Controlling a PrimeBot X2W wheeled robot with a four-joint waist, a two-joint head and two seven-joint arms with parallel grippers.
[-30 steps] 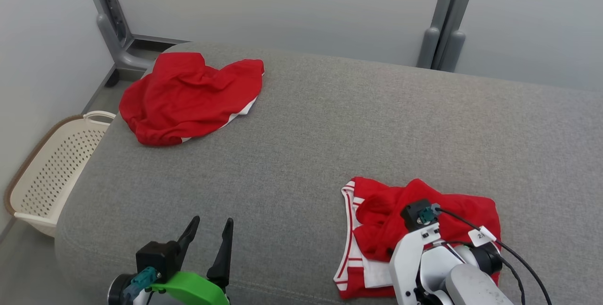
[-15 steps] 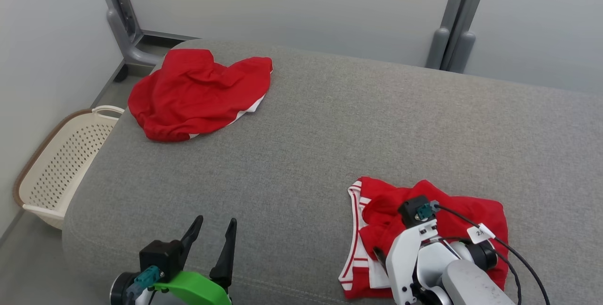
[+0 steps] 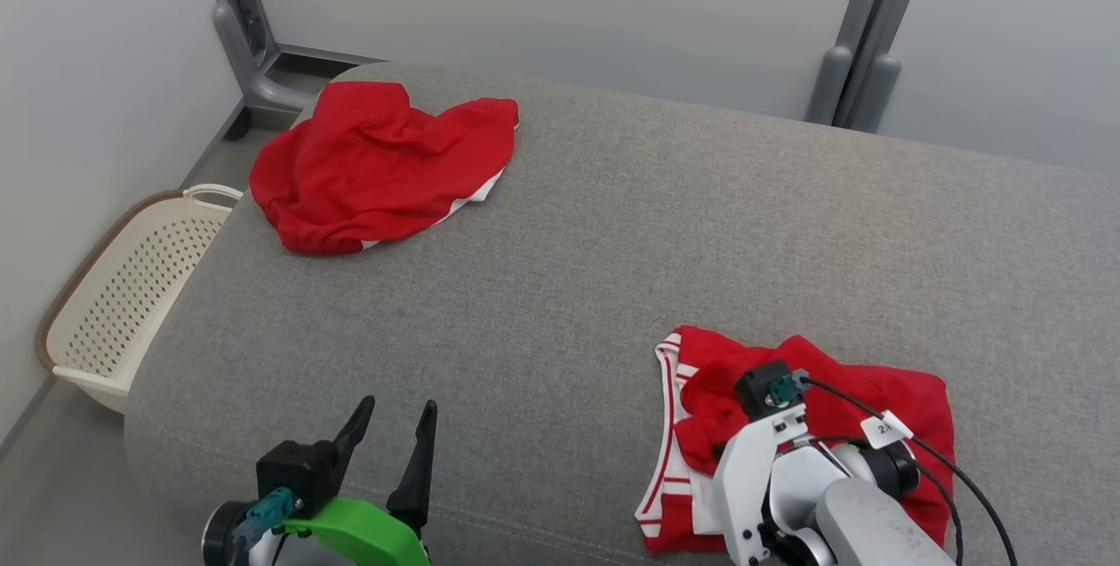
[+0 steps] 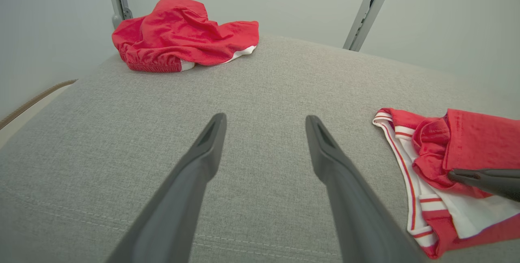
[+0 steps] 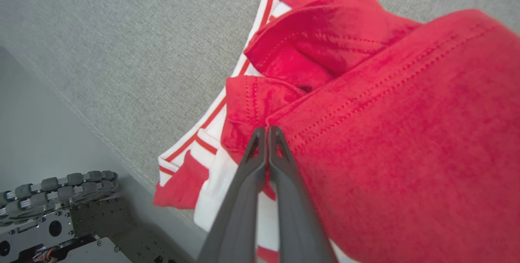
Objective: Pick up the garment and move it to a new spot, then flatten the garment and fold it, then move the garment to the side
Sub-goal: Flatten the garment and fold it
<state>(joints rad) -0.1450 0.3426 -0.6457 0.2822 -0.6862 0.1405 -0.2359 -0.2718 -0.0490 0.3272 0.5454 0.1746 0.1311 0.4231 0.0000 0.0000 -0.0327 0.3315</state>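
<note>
Right wrist view: the red-and-white garment (image 5: 386,112), seemingly limp and light, crumpled at five o'clock on the grey cushion (image 5: 122,51), probably handles best by its stitched hem fold. The right end effector (image 5: 267,131) is closed there, catch uncertain; the left end effector (image 3: 397,405), seven o'clock, stands apart.

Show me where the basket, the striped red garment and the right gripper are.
basket (image 3: 122,295), head view, perforated side wall.
striped red garment (image 3: 914,398), head view, plain red panel.
right gripper (image 5: 266,129), right wrist view, between its closed fingertips.
</note>
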